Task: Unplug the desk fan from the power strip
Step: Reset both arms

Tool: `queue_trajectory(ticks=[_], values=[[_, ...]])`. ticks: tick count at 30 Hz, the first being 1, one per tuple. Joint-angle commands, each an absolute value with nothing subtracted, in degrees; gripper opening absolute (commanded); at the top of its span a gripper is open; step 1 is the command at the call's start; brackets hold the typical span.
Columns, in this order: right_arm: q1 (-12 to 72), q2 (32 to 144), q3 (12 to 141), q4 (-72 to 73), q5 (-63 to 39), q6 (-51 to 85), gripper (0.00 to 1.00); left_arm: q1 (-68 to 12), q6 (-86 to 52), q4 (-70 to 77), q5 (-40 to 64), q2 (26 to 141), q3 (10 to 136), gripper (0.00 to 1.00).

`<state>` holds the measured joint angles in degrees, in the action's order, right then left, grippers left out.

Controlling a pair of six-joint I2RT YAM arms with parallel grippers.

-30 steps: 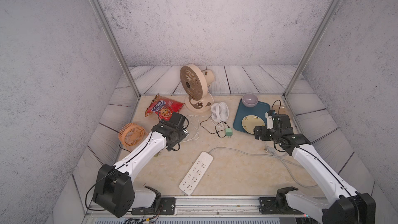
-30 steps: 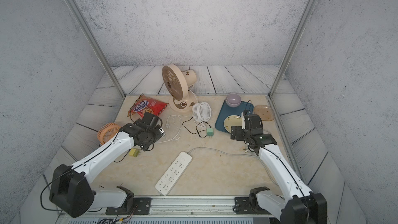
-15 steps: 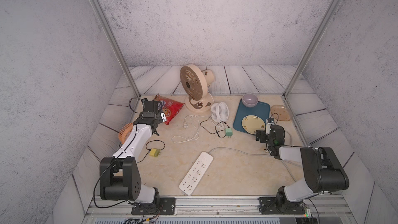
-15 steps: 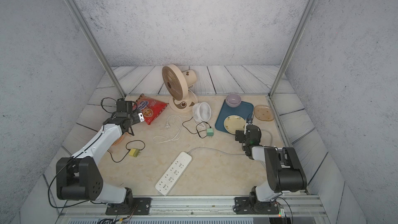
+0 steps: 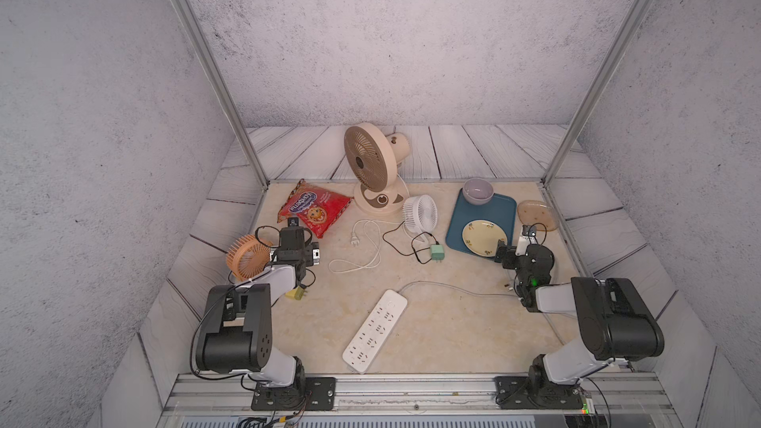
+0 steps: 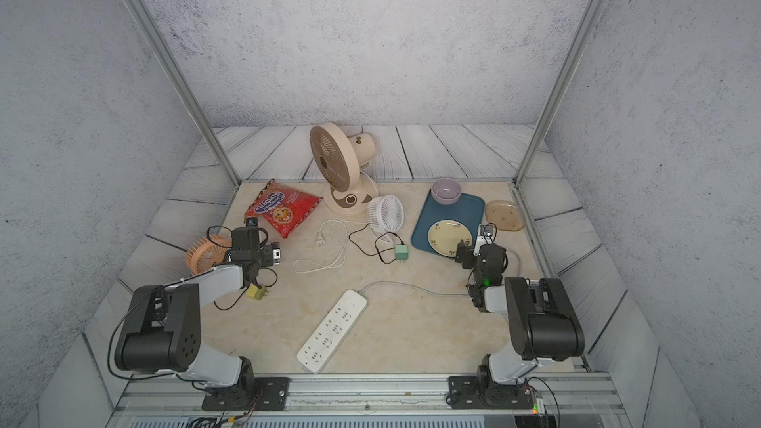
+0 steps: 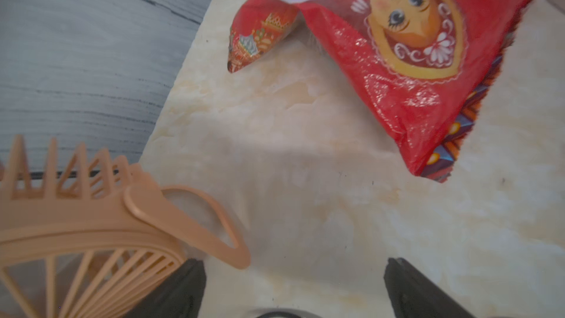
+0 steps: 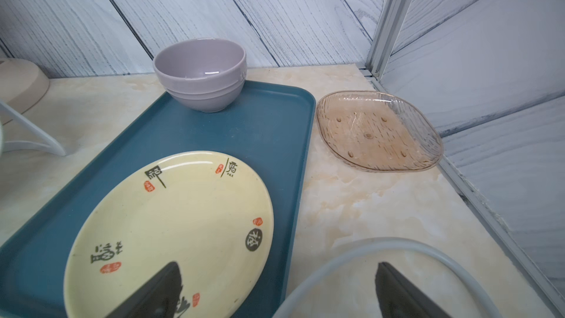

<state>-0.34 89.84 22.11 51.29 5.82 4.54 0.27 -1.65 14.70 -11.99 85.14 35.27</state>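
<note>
The white power strip (image 5: 375, 331) (image 6: 332, 330) lies at the front middle of the table, with nothing plugged into any socket in both top views. Its pale cable (image 5: 453, 288) runs right and loops under my right gripper (image 8: 276, 270). The beige desk fan (image 5: 372, 166) stands at the back. A white cord and plug (image 5: 354, 239) lie loose on the table in front of it. My left gripper (image 7: 293, 270) is open and empty, beside the orange fan (image 7: 76, 224). My right gripper (image 5: 512, 247) is open over the tray's corner.
A red cookie bag (image 5: 315, 207) lies at the back left. A small white fan (image 5: 420, 211) has a black cord to a green adapter (image 5: 437, 252). A yellow plug (image 5: 297, 293) lies by the left arm. A blue tray (image 5: 500, 207) holds a plate (image 5: 484, 236) and bowl (image 5: 477, 191), with a glass dish (image 5: 535, 212) beside it.
Both arms have folded up at the elbows. The left gripper swung out to the orange fan. The strip and loose plugs stayed put.
</note>
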Motion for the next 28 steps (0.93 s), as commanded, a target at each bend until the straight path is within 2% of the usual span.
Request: queue_trajectory(ticks=[1,6,9,12,28], values=[[-0.62,89.82,22.67,52.12,4.68,5.47,0.99,0.79,-1.46,28.75,-8.40,80.07,30.27,0.98],[-0.70,89.76,22.68,52.09,4.44,5.54,0.99,0.55,-1.98,36.88,-4.64,86.43,29.92,0.98],[-0.80,89.80,22.68,52.06,4.22,5.60,0.99,0.40,-2.02,48.54,-5.36,89.05,25.16,0.98],[-0.79,89.90,22.76,51.99,4.92,5.82,0.99,0.31,-1.98,43.62,-5.67,87.79,26.50,0.98],[-0.79,89.82,22.50,52.38,4.92,5.89,0.99,0.18,-1.93,43.39,-5.44,87.34,26.38,0.98]])
